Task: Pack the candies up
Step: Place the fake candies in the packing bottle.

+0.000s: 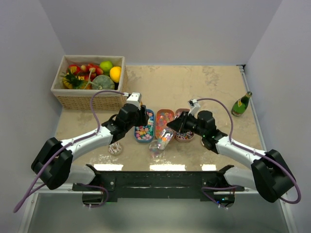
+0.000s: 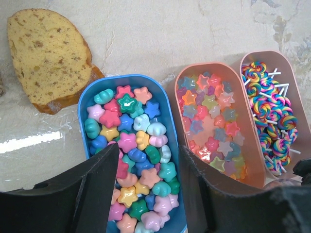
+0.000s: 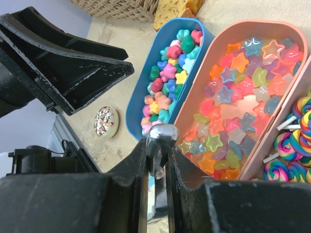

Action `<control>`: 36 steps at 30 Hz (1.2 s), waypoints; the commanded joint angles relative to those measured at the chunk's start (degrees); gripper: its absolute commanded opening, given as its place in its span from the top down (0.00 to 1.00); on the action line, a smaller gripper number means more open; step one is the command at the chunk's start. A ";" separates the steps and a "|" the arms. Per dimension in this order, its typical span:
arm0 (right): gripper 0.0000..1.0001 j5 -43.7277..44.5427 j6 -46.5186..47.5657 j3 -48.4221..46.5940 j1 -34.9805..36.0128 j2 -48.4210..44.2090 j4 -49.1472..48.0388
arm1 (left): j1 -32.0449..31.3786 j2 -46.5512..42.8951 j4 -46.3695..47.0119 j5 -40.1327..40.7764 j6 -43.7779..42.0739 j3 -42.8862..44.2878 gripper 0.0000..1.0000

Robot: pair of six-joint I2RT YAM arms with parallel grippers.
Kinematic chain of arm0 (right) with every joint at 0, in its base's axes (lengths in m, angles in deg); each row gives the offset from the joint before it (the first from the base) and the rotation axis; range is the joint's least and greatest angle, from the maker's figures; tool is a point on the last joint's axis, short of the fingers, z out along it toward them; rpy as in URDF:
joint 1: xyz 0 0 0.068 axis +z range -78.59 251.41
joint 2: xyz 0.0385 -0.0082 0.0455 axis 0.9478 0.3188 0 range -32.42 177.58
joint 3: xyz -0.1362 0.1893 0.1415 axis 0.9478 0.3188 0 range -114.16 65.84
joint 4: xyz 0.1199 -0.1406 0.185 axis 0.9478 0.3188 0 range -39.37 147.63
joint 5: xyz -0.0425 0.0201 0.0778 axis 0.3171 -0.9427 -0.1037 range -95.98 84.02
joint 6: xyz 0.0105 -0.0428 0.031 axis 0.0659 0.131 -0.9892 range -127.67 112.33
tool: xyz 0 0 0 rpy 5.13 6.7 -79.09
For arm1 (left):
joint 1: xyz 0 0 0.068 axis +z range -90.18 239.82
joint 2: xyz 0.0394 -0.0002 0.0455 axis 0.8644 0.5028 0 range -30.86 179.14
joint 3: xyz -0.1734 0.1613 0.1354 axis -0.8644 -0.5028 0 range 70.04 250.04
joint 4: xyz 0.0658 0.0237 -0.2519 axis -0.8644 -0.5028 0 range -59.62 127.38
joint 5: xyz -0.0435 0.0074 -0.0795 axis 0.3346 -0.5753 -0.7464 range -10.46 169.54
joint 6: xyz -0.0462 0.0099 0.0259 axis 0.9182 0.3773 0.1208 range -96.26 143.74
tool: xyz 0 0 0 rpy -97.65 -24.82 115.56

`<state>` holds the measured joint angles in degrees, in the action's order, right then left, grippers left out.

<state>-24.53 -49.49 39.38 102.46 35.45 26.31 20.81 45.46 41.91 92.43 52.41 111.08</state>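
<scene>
We see the left gripper [image 2: 148, 151] part open above the oblong blue plastic tray [image 2: 163, 99], which is full of pastel star and shell candies [image 2: 127, 124]. Beside it, the middle pink tray [image 2: 206, 65] holds translucent star gummies [image 2: 210, 116], and the outer pink tray [image 2: 286, 60] holds rainbow swirl lollipops [image 2: 272, 114]. The right gripper [image 3: 158, 141] is clenched on a thin shiny piece [image 3: 160, 132] that we cannot identify.

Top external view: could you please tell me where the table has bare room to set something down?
Widest patch: the back of the table, between the basket and the bottle, behind the candy trays. A smaller one: between the trays and the bottle. Crowded: front centre, where the left gripper, the right gripper, the clear bag and the cookie sit.
</scene>
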 commanded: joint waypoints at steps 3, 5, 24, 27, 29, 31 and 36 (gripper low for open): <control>1.00 2.99 3.50 -3.16 0.94 -2.22 0.84 | 0.24 -1.87 1.00 1.62 -1.07 0.98 0.43; 1.00 3.25 3.68 -3.51 1.03 -2.48 1.02 | 0.24 -1.96 0.91 1.71 -1.07 0.89 0.43; 1.00 7.29 7.37 -6.32 3.76 -3.63 5.59 | 0.24 -2.05 1.27 1.88 -1.07 0.80 0.40; 1.00 8.69 8.16 -6.85 3.93 -3.98 6.91 | 0.16 -2.05 1.27 1.88 -1.07 0.89 0.40; 1.00 9.14 8.25 -7.11 3.85 -4.24 7.35 | 0.24 -2.05 1.27 1.88 -1.16 0.89 0.40; 1.00 9.40 8.16 -7.29 3.93 -4.94 7.44 | 0.24 -2.13 1.27 1.88 -1.16 0.89 0.40; 1.00 12.56 8.07 -9.57 3.93 -6.53 9.20 | 0.24 -1.61 1.09 2.06 -1.42 0.89 0.40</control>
<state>-15.70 -42.54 34.29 106.02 31.19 35.34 20.81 44.87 41.91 93.24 52.39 111.08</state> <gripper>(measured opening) 0.168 0.600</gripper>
